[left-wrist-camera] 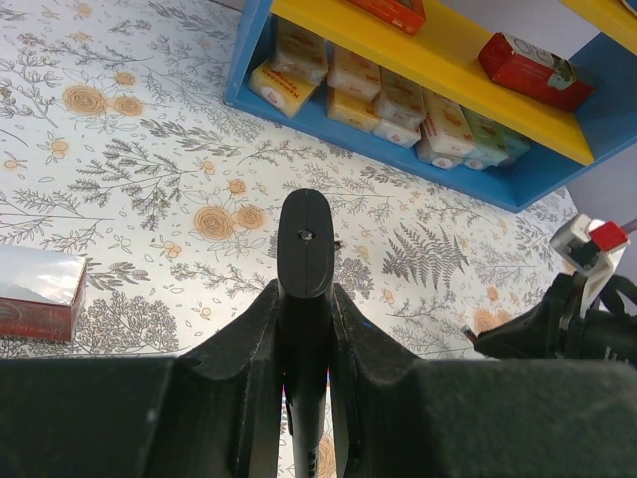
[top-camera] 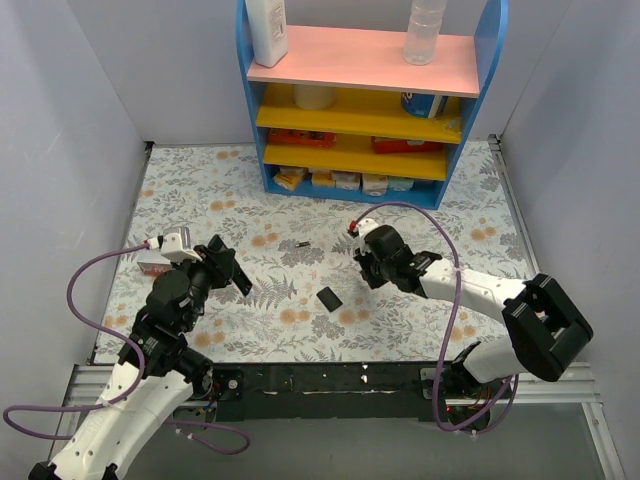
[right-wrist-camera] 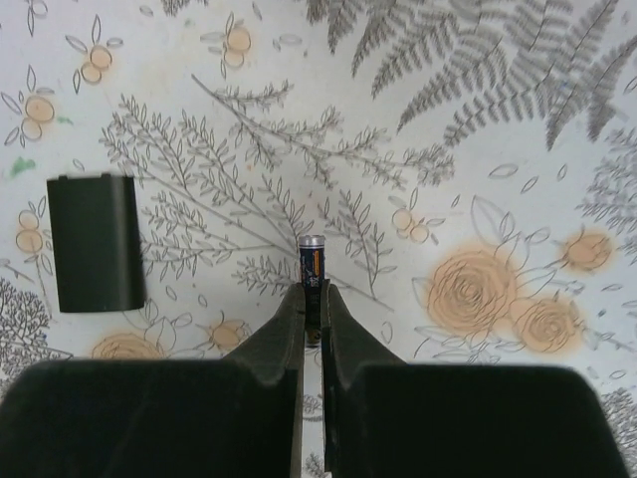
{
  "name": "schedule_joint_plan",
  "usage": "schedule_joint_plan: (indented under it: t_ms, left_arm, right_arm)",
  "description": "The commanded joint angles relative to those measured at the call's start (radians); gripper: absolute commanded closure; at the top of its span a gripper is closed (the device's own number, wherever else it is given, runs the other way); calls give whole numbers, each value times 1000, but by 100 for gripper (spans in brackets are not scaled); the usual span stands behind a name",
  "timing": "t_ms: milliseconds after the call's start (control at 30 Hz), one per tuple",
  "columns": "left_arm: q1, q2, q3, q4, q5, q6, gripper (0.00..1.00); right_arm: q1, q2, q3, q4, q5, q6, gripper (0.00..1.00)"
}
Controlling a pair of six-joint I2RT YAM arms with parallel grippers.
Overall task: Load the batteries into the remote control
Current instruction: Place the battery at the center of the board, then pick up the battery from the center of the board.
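Observation:
My left gripper (top-camera: 228,268) is shut on the remote control (left-wrist-camera: 305,239), a slim black bar that sticks out forward between the fingers in the left wrist view, held above the floral table. My right gripper (top-camera: 366,266) is shut on a battery (right-wrist-camera: 313,261), a tiny dark cylinder with a silver end that pokes out past the fingertips. A second battery (top-camera: 301,243) lies on the table between the two grippers. A small flat black cover piece (top-camera: 328,297) lies on the table near the front; it also shows in the right wrist view (right-wrist-camera: 95,242).
A blue shelf unit (top-camera: 365,100) with yellow and pink shelves holding boxes and bottles stands at the back. A small red-and-silver box (top-camera: 152,262) lies to the left of my left gripper. Grey walls close both sides.

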Motion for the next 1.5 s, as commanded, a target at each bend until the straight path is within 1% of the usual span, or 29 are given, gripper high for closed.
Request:
schedule_joint_plan:
  t_ms: [0,167,267,367,400,467,500,567,600,700,733,767,800,867,900,933,1000,1033,1067,1133,1233,1267,1467]
  left_arm:
    - [23,6,-13,34,32,0,100]
    - [35,12,-11,37,41,1,100]
    - [40,14,-13,37,41,0,100]
    - [40,14,-14,40,45,1,100]
    - [42,16,-13,40,45,3,100]
    - [43,16,-13,40,47,3,100]
    - [45,14,-13,41,48,3,100]
    - [46,11,-13,40,50,4,100]
    - [49,11,-14,40,51,4,100]
    - [49,9,-13,41,55,6,100]
    - [49,8,-14,43,56,7,100]
    - [52,9,-13,41,58,8,100]
    - [52,8,-13,43,59,8,100]
    - [57,5,-13,44,62,9,100]
    - [57,5,-14,44,64,9,100]
    - [59,6,-14,43,65,9,100]
    - [60,5,-14,44,65,11,100]
    - [59,5,-14,44,67,9,100]
    - [62,5,-17,43,67,11,100]
    - [62,6,-16,44,70,9,100]
    - [63,12,-16,47,78,11,100]
    - [66,12,-16,47,81,11,100]
    - [71,12,-17,52,91,12,100]
  right_arm:
    - [5,-51,-72,59,-54,75,94]
    - [33,5,-86,56,-34,92,90]
    - [53,31,-82,42,-23,94,86]
    - [68,45,-68,16,-17,87,74]
    - [69,48,-62,7,-17,83,64]
    - [69,51,-36,-18,-16,60,55]
    - [69,54,-27,-29,-12,49,49]
    - [69,56,13,-49,-20,23,43]
    - [71,58,29,-62,-23,-9,38]
    - [71,65,99,-63,-75,-96,31]
    - [69,83,119,-61,-84,-100,30]
    - [69,97,142,-63,-101,-139,30]
    - [68,116,197,-70,-111,-185,30]
    - [68,177,254,-75,-137,-233,30]
    - [68,198,310,-78,-138,-256,30]
    - [66,241,344,-84,-173,-302,30]
    - [62,286,401,-89,-215,-339,30]
    - [60,333,467,-102,-229,-375,30]
    - [60,358,496,-107,-259,-393,30]
    - [57,429,587,-121,-279,-422,30]
    - [48,519,673,-150,-318,-465,31]
    - [46,541,728,-174,-333,-483,31]
    - [34,679,868,-233,-393,-538,34]
